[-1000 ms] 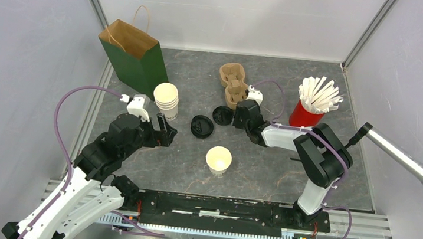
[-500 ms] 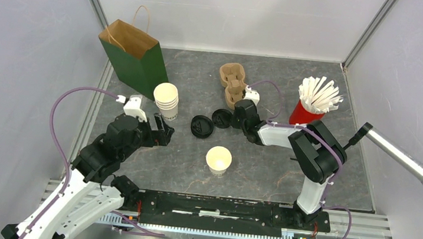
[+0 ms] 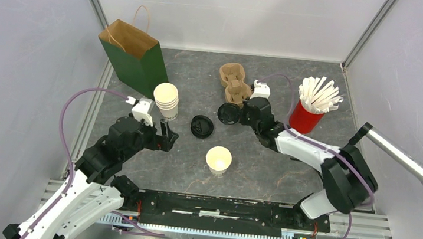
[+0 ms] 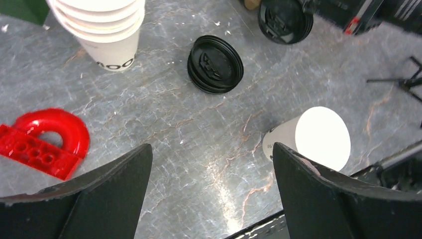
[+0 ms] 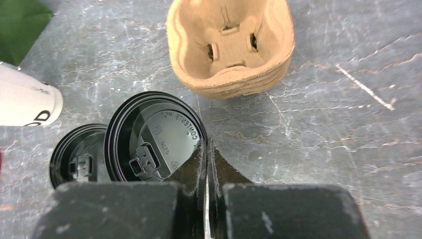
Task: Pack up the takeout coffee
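Since a second ago your right gripper (image 5: 207, 149) has closed and its elbow has swung out to the right. Its fingers now pinch the near rim of one black lid (image 5: 152, 142). Gripping by the edge leaves the underside free to seat on a cup. It is off the table (image 3: 263, 166).

The lid stack (image 5: 74, 162) lies just left of that gripper and the cardboard carrier (image 5: 231, 50) just beyond it.

Your left gripper (image 4: 211, 149) hangs with jaws wide apart, holding nothing. The coffee cup (image 4: 313, 139) stands upright and lidless, close by the finger at the right of its wrist view.

Judgement: lidding is the step in hand. The paper bag (image 3: 134, 55) stands well apart, so packing has barely begun.
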Robot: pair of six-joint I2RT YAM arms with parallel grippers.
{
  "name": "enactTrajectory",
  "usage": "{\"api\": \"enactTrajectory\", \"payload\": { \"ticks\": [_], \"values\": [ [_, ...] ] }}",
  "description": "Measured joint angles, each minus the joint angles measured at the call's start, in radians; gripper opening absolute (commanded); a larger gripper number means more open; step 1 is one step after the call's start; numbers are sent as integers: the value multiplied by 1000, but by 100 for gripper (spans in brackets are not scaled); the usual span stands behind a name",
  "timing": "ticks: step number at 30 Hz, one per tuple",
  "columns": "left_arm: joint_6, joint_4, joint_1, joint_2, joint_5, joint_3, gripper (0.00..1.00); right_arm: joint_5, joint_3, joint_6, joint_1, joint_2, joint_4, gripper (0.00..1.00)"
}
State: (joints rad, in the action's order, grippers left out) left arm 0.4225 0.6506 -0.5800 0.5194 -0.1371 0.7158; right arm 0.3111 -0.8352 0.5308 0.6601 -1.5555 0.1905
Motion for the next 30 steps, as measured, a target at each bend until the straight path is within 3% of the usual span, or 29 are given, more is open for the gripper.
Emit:
{"api": "enactTrajectory", "payload": {
  "ticks": [3,6,13,17,27,30],
  "values": [
    [-79,-15,0,36,62,0,90,-14,-6,-54,0,84,-61,0],
    [-166,-25,0,70,126,16,72,-54,-15,-99,0,149,-121,0],
    [-441,-142,-9,129,362,74,66,-267,-19,-161,1,298,-247,0],
    [-654,-198,-76,146,435,72,56,-384,-3,-154,9,373,-255,0],
    [-1057,-237,-266,245,562,72,59,-533,40,-151,40,421,-282,0],
    [-1128,-225,-303,300,567,86,55,-548,61,-143,45,433,-283,0]
  ]
}}
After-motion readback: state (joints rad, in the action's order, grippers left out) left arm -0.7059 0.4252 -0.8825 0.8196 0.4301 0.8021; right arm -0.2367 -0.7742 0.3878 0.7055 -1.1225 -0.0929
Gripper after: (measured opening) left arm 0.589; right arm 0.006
